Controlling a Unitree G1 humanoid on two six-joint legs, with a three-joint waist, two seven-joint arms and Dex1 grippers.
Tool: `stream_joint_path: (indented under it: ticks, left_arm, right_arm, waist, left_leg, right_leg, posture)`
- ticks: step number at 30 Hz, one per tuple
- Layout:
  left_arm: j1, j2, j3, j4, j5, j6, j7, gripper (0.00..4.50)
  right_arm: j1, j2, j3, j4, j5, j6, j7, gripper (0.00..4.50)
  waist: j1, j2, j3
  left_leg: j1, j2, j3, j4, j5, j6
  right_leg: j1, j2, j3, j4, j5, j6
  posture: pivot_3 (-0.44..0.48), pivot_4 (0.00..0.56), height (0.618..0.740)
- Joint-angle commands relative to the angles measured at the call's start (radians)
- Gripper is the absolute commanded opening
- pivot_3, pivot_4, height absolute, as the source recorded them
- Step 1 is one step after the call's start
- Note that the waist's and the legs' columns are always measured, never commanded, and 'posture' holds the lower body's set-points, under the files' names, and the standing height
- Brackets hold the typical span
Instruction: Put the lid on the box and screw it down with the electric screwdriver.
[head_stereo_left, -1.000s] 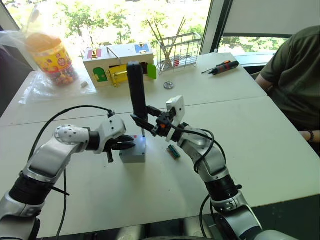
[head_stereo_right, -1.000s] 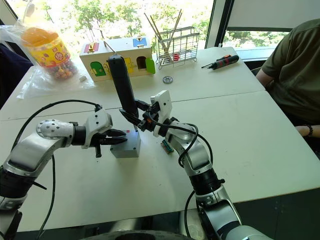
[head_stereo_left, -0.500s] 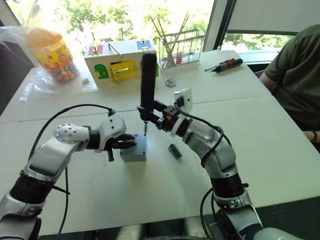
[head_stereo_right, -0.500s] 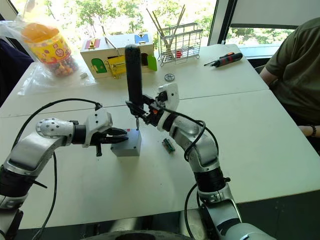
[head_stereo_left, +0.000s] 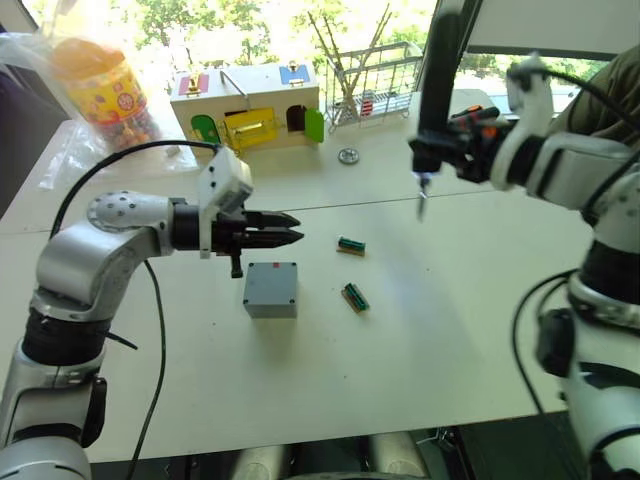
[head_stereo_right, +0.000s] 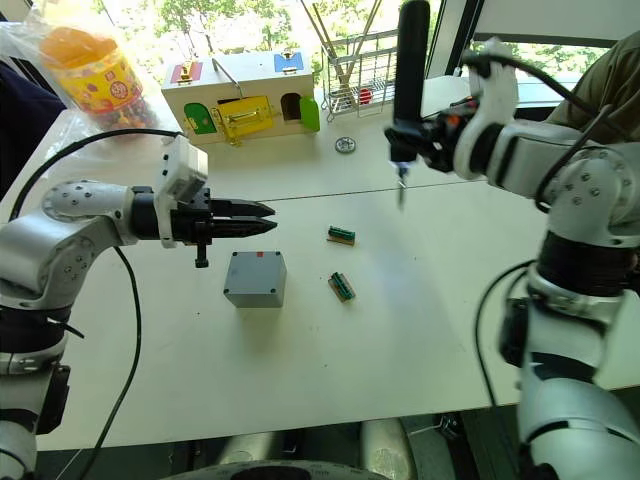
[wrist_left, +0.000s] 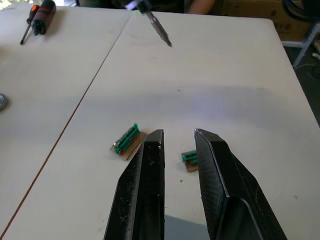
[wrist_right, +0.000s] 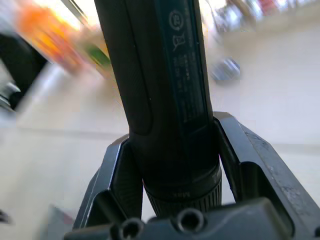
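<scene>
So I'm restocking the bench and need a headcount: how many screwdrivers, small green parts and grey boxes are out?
Screwdrivers: 3, the electric screwdriver in the right gripper and two more on the table.
Small green parts: 2.
Grey boxes: 1.
Total: 6.

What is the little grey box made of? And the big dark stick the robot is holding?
The box looks like matte grey plastic: smooth flat faces, soft rounded edges, no shine. The electric screwdriver seems dark, slightly glossy plastic, with printing on its casing in the right wrist view; its thin bit glints like bare metal.
</scene>
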Motion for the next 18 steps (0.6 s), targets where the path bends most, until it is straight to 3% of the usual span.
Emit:
stream_joint_path:
  ticks: [1,5,10,18]
  left_arm:
    - [0.032,0.007,-0.086,-0.039,0.072,-0.073,-0.016,0.94]
    - [0.049,-0.002,-0.142,-0.016,0.142,-0.136,-0.006,0.94]
    - [0.067,-0.028,-0.163,-0.021,0.176,-0.167,0.012,0.94]
    - [0.097,-0.058,-0.145,-0.037,0.182,-0.161,0.059,0.94]
  right_arm:
    - [0.032,-0.099,0.074,0.086,0.003,0.056,0.135,1.8]
    - [0.038,-0.175,0.195,0.203,-0.042,0.046,0.244,1.8]
    - [-0.038,-0.184,0.352,0.37,-0.123,0.002,0.371,1.8]
    - [-0.136,-0.124,0.537,0.558,-0.28,-0.083,0.493,1.8]
  waist:
    - [-0.008,0.001,0.004]
    - [-0.024,0.004,0.011]
    - [-0.026,0.003,0.012]
    - [-0.016,0.001,0.013]
  left_leg:
    - [0.0,0.0,0.002,0.0,0.0,0.0]
    - [0.0,0.001,0.004,0.0,0.0,0.0]
    - [0.0,0.001,0.005,0.001,0.001,-0.001]
    - [-0.001,0.0,0.005,0.002,0.002,-0.003]
  right_leg:
    - [0.0,0.0,0.001,0.0,0.0,0.0]
    - [-0.002,0.0,0.002,0.002,0.0,0.0]
    - [-0.002,0.0,0.002,0.001,0.0,0.0]
    - [-0.002,0.0,0.002,0.001,0.0,0.001]
  posture:
    - [0.0,0.15,0.74]
    - [0.0,0.15,0.74]
    - [0.0,0.15,0.74]
    - [0.0,0.15,0.74]
